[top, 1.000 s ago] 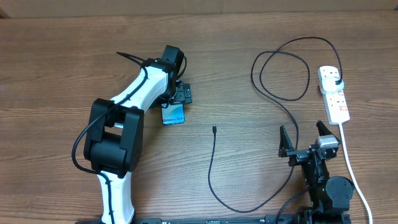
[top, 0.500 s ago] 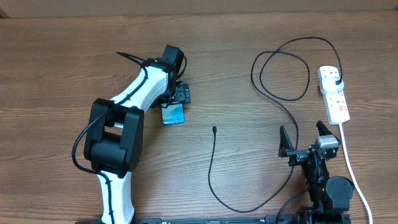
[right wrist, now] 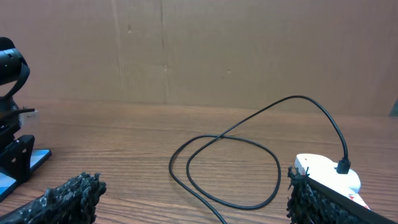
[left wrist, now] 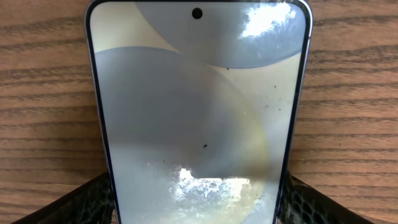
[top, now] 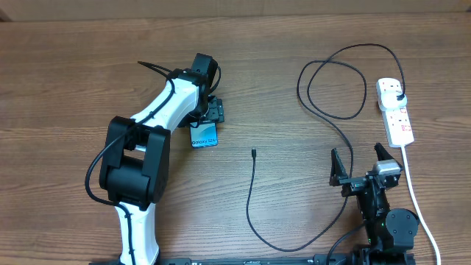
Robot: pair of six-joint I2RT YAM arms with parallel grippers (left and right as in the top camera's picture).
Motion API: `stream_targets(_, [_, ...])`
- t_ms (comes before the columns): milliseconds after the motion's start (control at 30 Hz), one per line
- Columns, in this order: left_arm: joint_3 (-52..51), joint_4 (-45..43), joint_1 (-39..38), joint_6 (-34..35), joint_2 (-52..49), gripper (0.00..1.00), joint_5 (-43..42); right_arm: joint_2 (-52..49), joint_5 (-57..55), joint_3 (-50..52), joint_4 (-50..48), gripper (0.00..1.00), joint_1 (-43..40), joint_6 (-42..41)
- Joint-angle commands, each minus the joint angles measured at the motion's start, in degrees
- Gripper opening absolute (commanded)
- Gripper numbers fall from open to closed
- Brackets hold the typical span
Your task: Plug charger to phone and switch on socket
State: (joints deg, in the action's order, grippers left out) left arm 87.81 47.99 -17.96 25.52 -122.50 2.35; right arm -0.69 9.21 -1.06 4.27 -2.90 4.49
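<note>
Currently, the table [top: 66, 66] reads as brown wood grain, matte, with darker streaks.

Phone [left wrist: 193, 118]: slim rectangle with rounded corners, glossy glass, thin dark frame. It lies flat, screen up. The wrist view shows grey and cream curved shapes on the screen, two glare patches, dust specks and a punch-hole lens at the far end. From overhead only its near end shows past the arm, blue-teal with dark lettering.

Left gripper [top: 207, 121]: black, jaws set astride the phone's long edges. Its knurled black pads [left wrist: 78, 202] sit at the two lower corners of the wrist view, right up against the phone's sides. Cannot tell whether they press or merely flank it.

Right gripper [top: 357, 156]: jaws spread wide, nothing between them, touching nothing; it sits near the table's front right. Fingers [right wrist: 65, 196] are black, rough and pebbled.

Charger [top: 248, 199]: thin black cable. Its small connector tip lies free on the wood, right of the phone and well apart from it. The cable runs toward the front edge, bends back, makes one loose loop and ends in a black plug [top: 398, 97] seated in the socket [top: 401, 126].

Socket: white oblong strip with red-orange markings, at the table's far right. A thick white cord [top: 418, 206] leaves its near end.
</note>
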Motion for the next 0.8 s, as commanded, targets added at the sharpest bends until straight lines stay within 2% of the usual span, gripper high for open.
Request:
stream_targets(0, [0.9,0.0,0.0,0.2,-1.9,0.83,-0.9,0.5,0.3,0.6,-0.3,1.0,0.3,-0.1])
stream_targets(300, [0.9,0.0,0.0,0.2,-1.9,0.83,-0.9,0.5,0.3,0.6,-0.3,1.0,0.3,-0.1])
stream_targets(400, [0.9,0.0,0.0,0.2,-1.9,0.78,-0.9,0.5,0.3,0.6,-0.3,1.0,0.3,-0.1])
stream_targets(767, [0.9,0.0,0.0,0.2,-1.9,0.76,-0.9,0.5,0.3,0.6,-0.3,1.0,0.3,-0.1])
